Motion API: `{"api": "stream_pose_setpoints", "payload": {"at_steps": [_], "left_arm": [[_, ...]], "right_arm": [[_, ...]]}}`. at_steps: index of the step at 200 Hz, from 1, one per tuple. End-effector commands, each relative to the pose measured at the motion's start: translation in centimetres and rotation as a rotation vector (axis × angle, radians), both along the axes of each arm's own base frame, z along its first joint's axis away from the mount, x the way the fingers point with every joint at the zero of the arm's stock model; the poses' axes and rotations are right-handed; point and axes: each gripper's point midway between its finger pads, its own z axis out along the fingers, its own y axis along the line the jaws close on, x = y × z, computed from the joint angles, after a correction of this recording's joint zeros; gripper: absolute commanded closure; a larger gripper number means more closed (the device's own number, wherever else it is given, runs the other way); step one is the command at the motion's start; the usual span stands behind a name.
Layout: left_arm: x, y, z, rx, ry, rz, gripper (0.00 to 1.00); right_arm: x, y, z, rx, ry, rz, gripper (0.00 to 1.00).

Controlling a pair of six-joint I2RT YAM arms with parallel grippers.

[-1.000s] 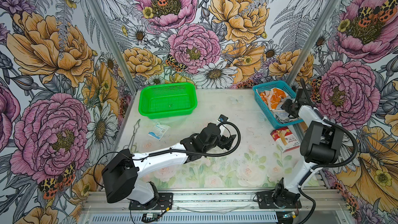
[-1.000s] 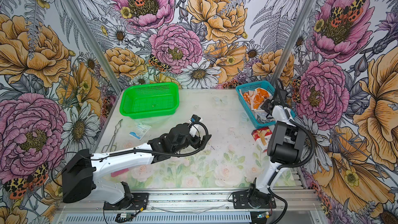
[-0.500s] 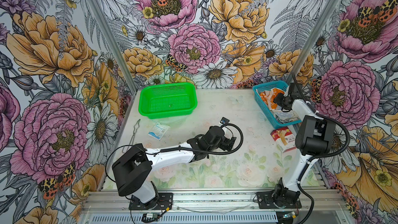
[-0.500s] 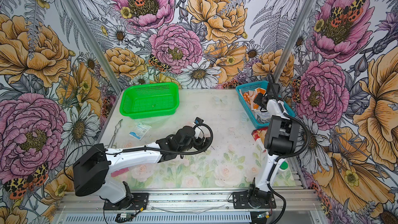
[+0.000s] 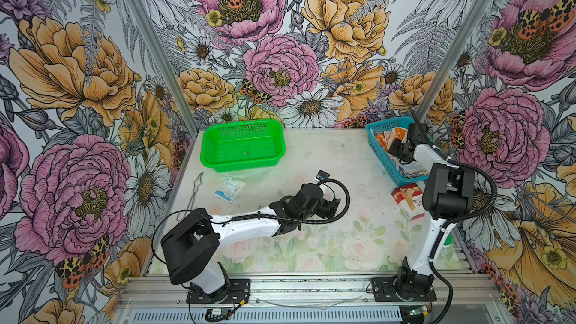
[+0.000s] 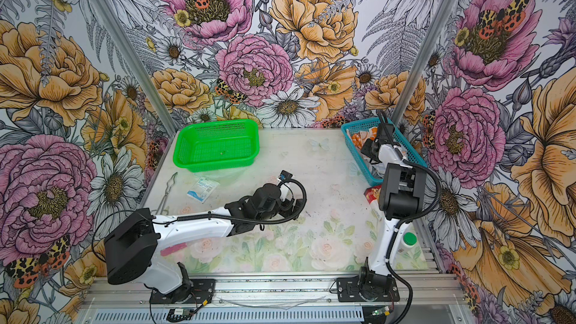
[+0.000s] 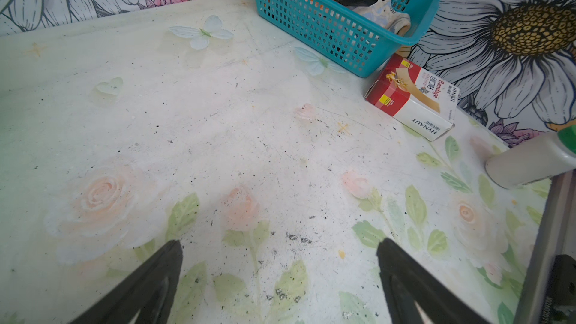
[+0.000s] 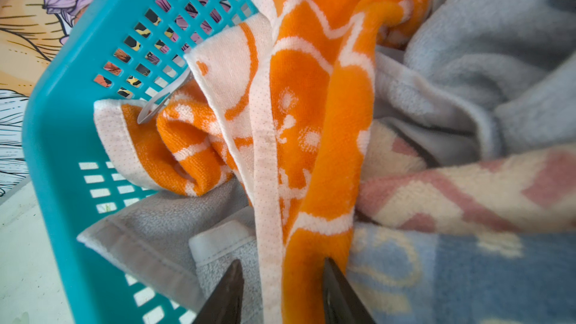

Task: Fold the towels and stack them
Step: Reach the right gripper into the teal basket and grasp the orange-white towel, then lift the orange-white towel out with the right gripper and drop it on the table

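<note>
1. Towels (image 5: 386, 137) lie crumpled together in the blue basket (image 5: 378, 148) at the far right of the table (image 7: 218, 104). The orange towel (image 8: 305, 95) lies over the grey towel (image 8: 486, 57) and the lettered towel (image 8: 467, 194).
2. Reaching into that basket, the right gripper (image 8: 282, 261) has its jaws narrow on either side of a fold of the orange towel. Whether they pinch it, I cannot tell.
3. Over the middle of the table, the left gripper (image 7: 279, 243) hangs with jaws wide, holding nothing.
</note>
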Motion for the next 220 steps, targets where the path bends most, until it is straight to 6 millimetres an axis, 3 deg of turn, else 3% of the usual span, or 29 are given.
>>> {"api": "stream_pose_setpoints", "payload": {"at_steps": [1, 54, 70, 105, 129, 156, 175, 200, 220], "left_arm": [[0.5, 0.6, 1.6, -0.055, -0.023, 0.033, 0.01], [0.4, 0.3, 1.6, -0.062, -0.017, 0.022, 0.01], [0.3, 0.2, 1.7, -0.067, -0.016, 0.021, 0.01], [0.3, 0.4, 2.2, -0.073, -0.024, 0.026, 0.01], [0.2, 0.6, 2.6, -0.08, -0.031, 0.029, 0.01], [0.1, 0.7, 2.9, -0.075, -0.057, 0.019, 0.01], [0.0, 1.3, 4.0, -0.064, -0.11, 0.015, 0.01], [-0.4, 3.1, 6.0, -0.084, -0.166, 0.03, 0.01], [-0.4, 5.3, 7.5, -0.107, -0.185, 0.076, 0.01]], "right_arm": [[-0.8, -0.7, -0.7, -0.039, 0.029, -0.041, 0.57], [-0.6, -0.8, -1.5, -0.051, 0.054, -0.032, 0.59], [-0.3, -0.5, -1.6, -0.044, 0.051, -0.023, 0.74], [0.4, 0.5, -0.4, -0.058, 0.023, 0.013, 0.98], [1.0, 1.2, 2.0, -0.092, -0.024, 0.039, 1.0], [2.0, 2.9, 6.7, -0.128, -0.122, 0.114, 1.0], [2.6, 4.6, 11.5, -0.162, -0.217, 0.167, 1.0], [2.7, 8.2, 20.1, -0.165, -0.398, 0.253, 1.0], [0.6, 12.3, 28.1, -0.142, -0.562, 0.325, 1.0]]}}
